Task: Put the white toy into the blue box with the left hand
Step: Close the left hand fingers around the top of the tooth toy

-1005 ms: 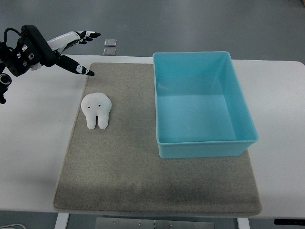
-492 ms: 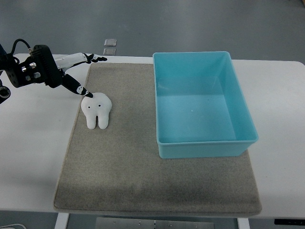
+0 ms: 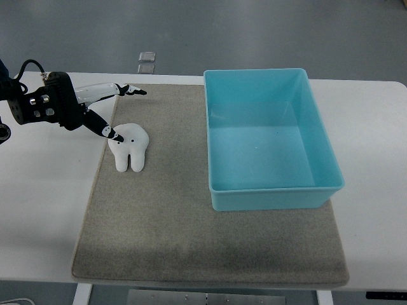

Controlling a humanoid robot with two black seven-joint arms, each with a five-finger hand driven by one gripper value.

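A white tooth-shaped toy (image 3: pixel 129 147) lies flat on the grey mat (image 3: pixel 191 241), left of the blue box (image 3: pixel 270 140). The box stands empty on the mat's right half. My left hand (image 3: pixel 122 111) comes in from the left edge and hovers just above and left of the toy, fingers spread. Its thumb tip (image 3: pixel 115 136) touches or nearly touches the toy's upper left edge, while the long fingers (image 3: pixel 130 91) point right, above the toy. Nothing is held.
The white table (image 3: pixel 44 210) extends on both sides of the mat. Two small grey squares (image 3: pixel 147 61) lie at the table's far edge, behind the mat.
The left hand has come down and right from the table's far left corner to the toy. Its thumb now sits at the toy's top edge. The toy has not moved.
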